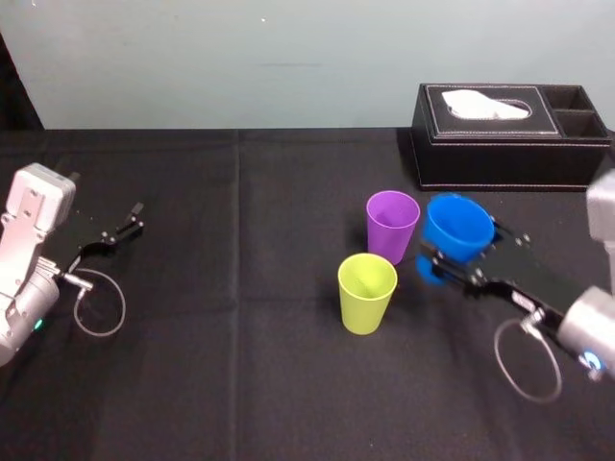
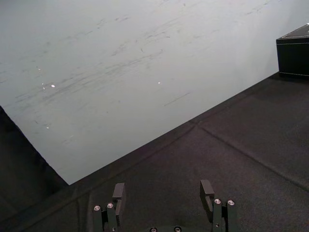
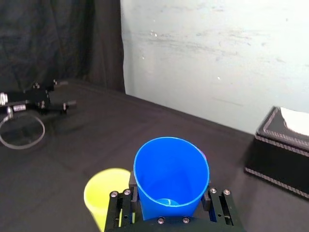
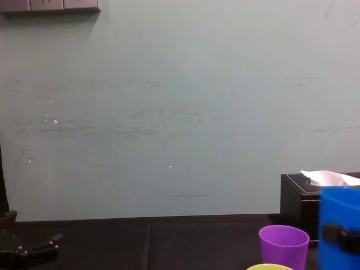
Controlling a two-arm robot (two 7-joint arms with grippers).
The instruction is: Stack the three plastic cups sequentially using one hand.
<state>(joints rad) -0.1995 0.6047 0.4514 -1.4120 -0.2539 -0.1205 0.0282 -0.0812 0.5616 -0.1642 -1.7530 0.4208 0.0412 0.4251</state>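
My right gripper [image 1: 461,248] is shut on the bright blue cup [image 1: 457,230], gripping its lower half and holding it tilted, mouth up. The blue cup [image 3: 171,176] sits between both fingers [image 3: 217,200] in the right wrist view. Just to its left, the purple cup [image 1: 392,226] stands upright on the black cloth. The yellow-green cup [image 1: 366,293] stands in front of it, nearer to me. In the chest view the blue cup [image 4: 340,225] rises higher than the purple cup [image 4: 284,244]. My left gripper [image 1: 120,233] rests open at the far left with nothing in it.
A black tissue box [image 1: 509,134] with a white tissue stands at the back right, behind the cups. The table is covered in black cloth [image 1: 240,365], with a pale wall behind it. Cable loops hang from both wrists.
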